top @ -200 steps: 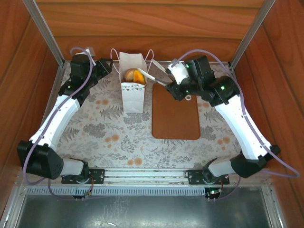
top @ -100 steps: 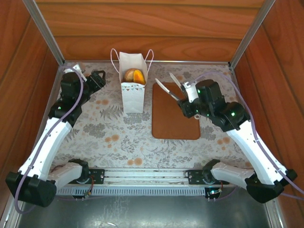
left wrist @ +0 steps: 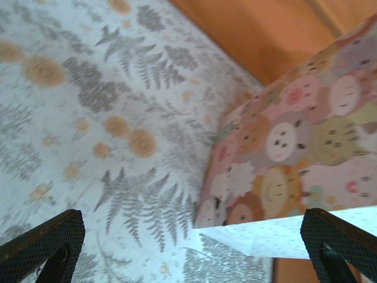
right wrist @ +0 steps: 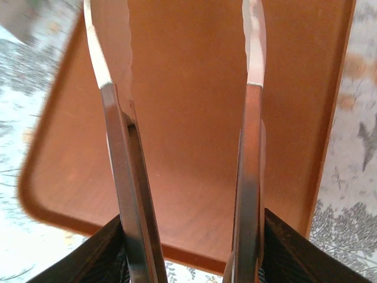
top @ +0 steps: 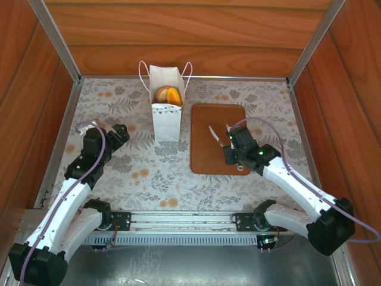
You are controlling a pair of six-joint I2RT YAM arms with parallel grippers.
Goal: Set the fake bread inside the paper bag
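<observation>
Floral-print tabletop (top: 137,173), wooden walls (top: 190,36), paper bag (top: 167,122) upright with fake bread (top: 166,94) inside, right gripper (top: 219,132) parted over brown tray (top: 205,161), left gripper (top: 121,134) parted near bag

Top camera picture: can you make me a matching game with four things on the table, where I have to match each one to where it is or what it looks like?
Things:
1. paper bag
2. fake bread
3. tray
4. right gripper

Clues:
a. flat and brown, lying on the table
b. white, standing upright just left of the tray
c. open, hanging over the tray
d. tucked inside the open top of the paper bag

Right pairs: 1-b, 2-d, 3-a, 4-c
</observation>
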